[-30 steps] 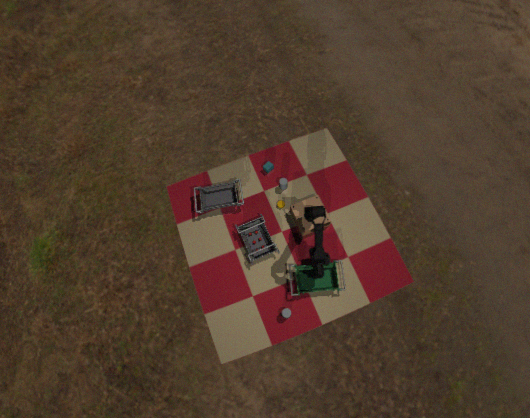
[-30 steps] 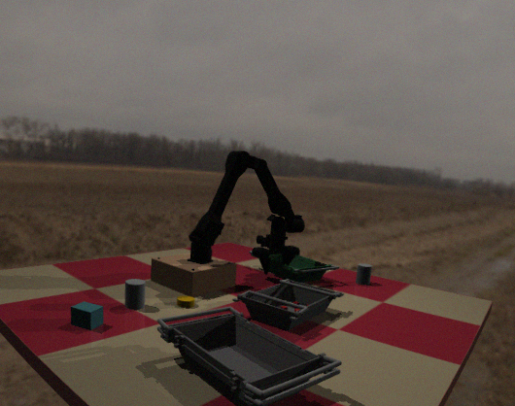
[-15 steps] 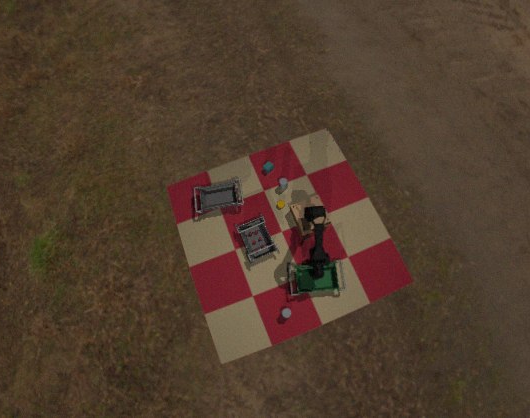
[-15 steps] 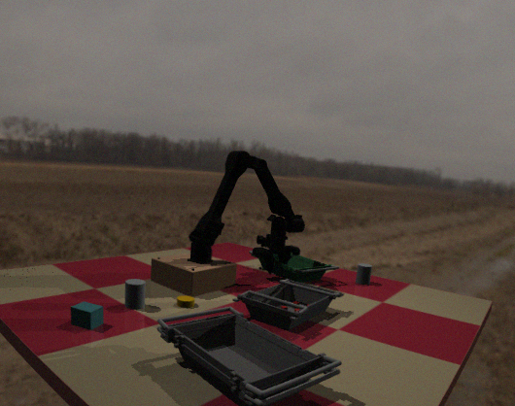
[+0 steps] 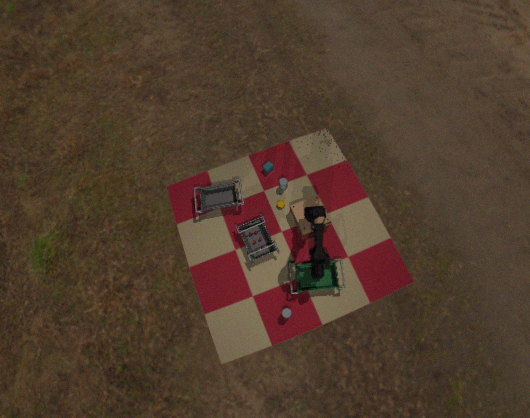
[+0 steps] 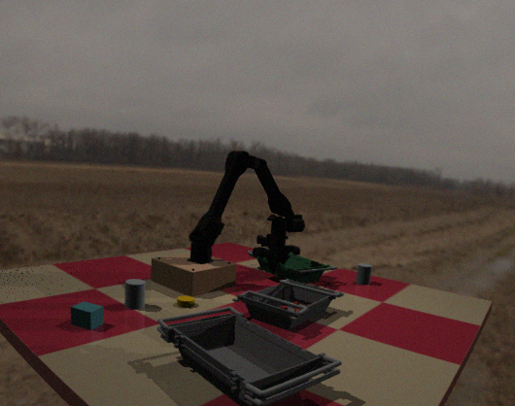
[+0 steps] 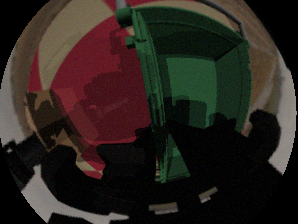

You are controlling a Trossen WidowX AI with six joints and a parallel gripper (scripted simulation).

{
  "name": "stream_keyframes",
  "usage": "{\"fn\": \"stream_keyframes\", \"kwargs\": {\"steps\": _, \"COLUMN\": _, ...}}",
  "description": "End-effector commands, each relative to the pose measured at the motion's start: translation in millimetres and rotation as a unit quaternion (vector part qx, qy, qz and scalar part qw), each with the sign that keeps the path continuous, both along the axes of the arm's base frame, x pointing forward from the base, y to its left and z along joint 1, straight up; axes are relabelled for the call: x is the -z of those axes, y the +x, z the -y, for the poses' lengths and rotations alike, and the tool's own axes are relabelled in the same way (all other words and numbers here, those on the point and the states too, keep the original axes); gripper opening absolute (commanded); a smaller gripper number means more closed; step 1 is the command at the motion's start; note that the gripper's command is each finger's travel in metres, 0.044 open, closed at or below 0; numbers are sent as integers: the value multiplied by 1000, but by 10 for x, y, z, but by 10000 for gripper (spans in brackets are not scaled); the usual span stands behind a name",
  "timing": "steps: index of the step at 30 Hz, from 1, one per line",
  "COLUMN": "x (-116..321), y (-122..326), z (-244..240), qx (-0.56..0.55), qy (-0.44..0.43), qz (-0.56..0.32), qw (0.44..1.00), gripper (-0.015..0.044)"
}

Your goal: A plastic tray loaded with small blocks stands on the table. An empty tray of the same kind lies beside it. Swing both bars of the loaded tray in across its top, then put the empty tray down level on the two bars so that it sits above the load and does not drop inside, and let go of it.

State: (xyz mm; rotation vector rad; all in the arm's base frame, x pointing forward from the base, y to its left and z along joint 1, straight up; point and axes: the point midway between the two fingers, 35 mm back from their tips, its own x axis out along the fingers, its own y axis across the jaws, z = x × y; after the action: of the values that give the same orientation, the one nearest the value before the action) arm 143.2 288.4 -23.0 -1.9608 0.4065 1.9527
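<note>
Fingers drawn well in toward each other, the end effector (image 5: 317,273) (image 6: 277,259) (image 7: 160,124) straddles a long side wall of the green tray (image 5: 305,284) (image 6: 308,268) (image 7: 192,75) on the checkered desk (image 5: 237,322) (image 6: 415,335) (image 7: 90,60); whether they clamp it firmly cannot be told. The tray lies directly beneath the end effector, its cavity to one side of the fingers.

Near the end effector, apart from the green tray, sits the loaded gray tray (image 5: 257,243) (image 6: 305,318), red blocks (image 5: 254,242) (image 6: 291,306) on its floor. Well apart from the end effector, beyond the loaded tray, stands a larger-looking gray tray (image 5: 218,197) (image 6: 240,361), empty.

The green tray, also empty, is rectangular, with sloping walls and pale bars at its two short ends. The loaded tray is dark gray, its lighter bars near its ends; their exact position is hard to read. A gray cylinder (image 5: 286,313) (image 6: 363,274) stands upright near the end effector, outside the green tray.
</note>
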Motion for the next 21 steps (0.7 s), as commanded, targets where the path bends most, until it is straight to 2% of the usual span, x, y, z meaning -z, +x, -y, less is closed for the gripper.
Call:
{"fn": "stream_keyframes", "kwargs": {"steps": 1, "x": 4, "y": -9, "z": 10, "qx": -2, "qy": -2, "qz": -2, "qw": 1000, "gripper": 75}}
{"fn": "stream_keyframes", "kwargs": {"steps": 11, "x": -65, "y": -5, "z": 4, "qx": -2, "qy": -2, "qz": -2, "qw": 1000, "gripper": 8}}
{"fn": "stream_keyframes", "kwargs": {"steps": 21, "x": -749, "y": -9, "z": 25, "qx": -2, "qy": -2, "qz": -2, "qw": 1000, "gripper": 0}}
